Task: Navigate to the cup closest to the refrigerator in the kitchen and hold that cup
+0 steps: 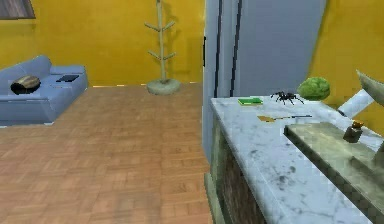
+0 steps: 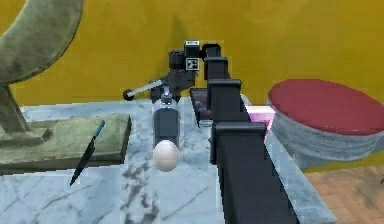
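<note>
Open wood-plank floor (image 1: 110, 150) spreads across the forward view's left and middle, bounded by yellow walls. One blue sofa (image 1: 40, 95) sits at the left edge, and one pale tiered stand (image 1: 162, 50) is against the far wall. One tall, smooth grey refrigerator (image 1: 265, 45) rises at the far end of the tabletop (image 1: 250, 140), a grey-veined marble slab whose long edge runs along the free floor. A sink (image 1: 340, 150) is sunk into it. Near the refrigerator lie one round green leafy thing (image 1: 316, 88), one black spider-like figure (image 1: 286, 97) and one flat green piece (image 1: 250, 100).

In the arm side view the dark square arm (image 2: 240, 150) reaches out over the marble, close to the tabletop's right edge, where the floor shows. Right of it stands one grey round stack with a dark red top (image 2: 325, 110). On the left are one big curved metal faucet (image 2: 45, 50) and one slim dark blade-like tool (image 2: 88, 152).

The end effector (image 2: 148, 92) sits above one dark grey cylinder (image 2: 165, 122), with one white egg (image 2: 167, 155) just before it. I cannot tell whether that cylinder is the cup. Nor can I tell whether the end effector holds anything.
</note>
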You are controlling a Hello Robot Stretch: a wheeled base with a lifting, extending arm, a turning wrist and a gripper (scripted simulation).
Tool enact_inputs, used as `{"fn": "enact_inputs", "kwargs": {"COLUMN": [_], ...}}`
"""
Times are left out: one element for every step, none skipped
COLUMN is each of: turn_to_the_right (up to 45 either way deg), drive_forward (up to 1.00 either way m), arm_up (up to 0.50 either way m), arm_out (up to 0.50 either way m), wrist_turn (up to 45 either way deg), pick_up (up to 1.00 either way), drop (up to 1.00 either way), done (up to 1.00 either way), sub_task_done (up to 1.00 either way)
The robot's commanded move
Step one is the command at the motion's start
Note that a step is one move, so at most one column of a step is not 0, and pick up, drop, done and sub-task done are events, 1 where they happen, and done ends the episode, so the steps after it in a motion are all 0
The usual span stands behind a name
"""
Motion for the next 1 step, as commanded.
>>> {"fn": "enact_inputs", "kwargs": {"turn_to_the_right": [0.0], "drive_forward": [0.0], "arm_up": [0.0], "arm_out": [0.0], "wrist_turn": [18.0], "pick_up": [0.0], "drop": [0.0], "done": [0.0], "sub_task_done": [0.0]}}
